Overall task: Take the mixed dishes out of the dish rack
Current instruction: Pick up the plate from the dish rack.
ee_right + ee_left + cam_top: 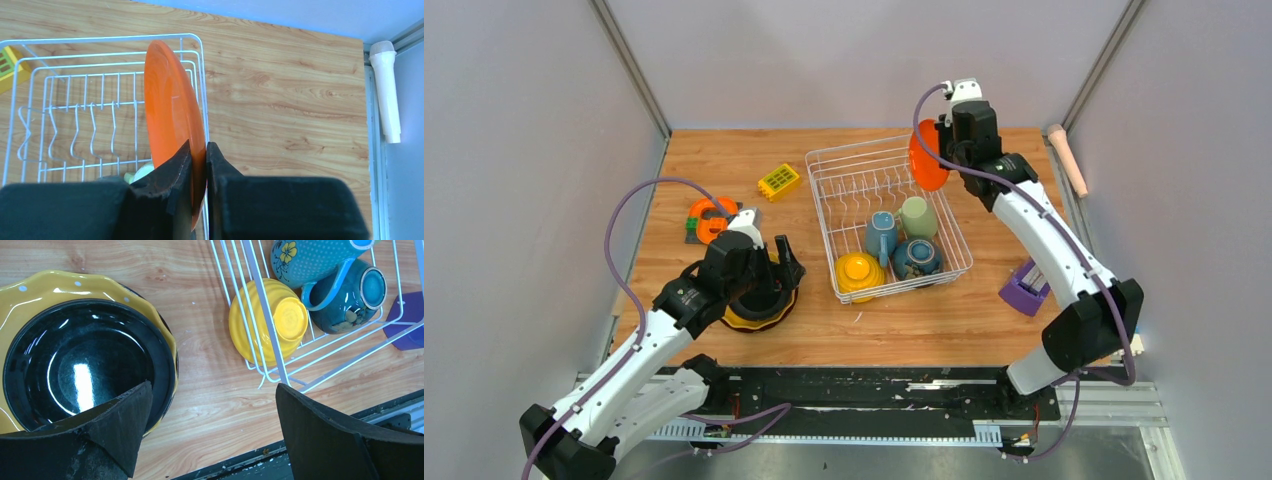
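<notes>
Right gripper [199,152] clamps orange plate [170,100] upright over rack [100,37]; left gripper [212,395], jaws apart, hovers above dark plate [75,365] stacked on yellow plate [55,285]. To unload: blue mug [882,235], green mug [918,215], yellow bowl [860,272], dark bowl [916,258].

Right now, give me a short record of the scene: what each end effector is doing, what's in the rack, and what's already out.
right end effector: shut on orange round plate, held upright over the far right edge of the white wire dish rack
left end effector: open, above glossy black round dish
unloaded: that dish, stacked on yellow wavy-edged plate, on wooden table left of rack
in rack: blue mug, pale green mug, yellow ribbed bowl, dark teal bowl
</notes>
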Robot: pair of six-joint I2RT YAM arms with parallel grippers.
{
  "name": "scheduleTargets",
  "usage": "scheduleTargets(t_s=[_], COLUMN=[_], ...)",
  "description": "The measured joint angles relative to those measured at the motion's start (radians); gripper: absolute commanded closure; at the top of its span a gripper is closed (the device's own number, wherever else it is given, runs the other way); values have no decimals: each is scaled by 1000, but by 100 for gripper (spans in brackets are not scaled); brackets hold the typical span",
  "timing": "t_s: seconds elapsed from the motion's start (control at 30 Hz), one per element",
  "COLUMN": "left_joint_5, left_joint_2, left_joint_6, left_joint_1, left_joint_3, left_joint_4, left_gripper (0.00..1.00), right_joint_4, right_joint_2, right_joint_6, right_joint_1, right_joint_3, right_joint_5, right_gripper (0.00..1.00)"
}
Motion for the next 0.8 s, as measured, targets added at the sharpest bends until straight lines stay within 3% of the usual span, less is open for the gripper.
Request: scheduleTargets(t_s=[0.3, 0.8], left_joint_5=[9, 53], left_joint_2=[-1, -70], left_joint_6=[0, 0], left_joint_1=[0, 0], left_joint_3=[0, 0], left_joint_4=[0, 8], left_gripper=[0, 0], right_joint_4=[49, 204], right_joint_2=[-204, -595], right_joint_6=[101, 440], right_joint_1=[0, 0], right_joint_3=[-153, -540], right_joint_5=[-129, -480], right_gripper=[100, 100])
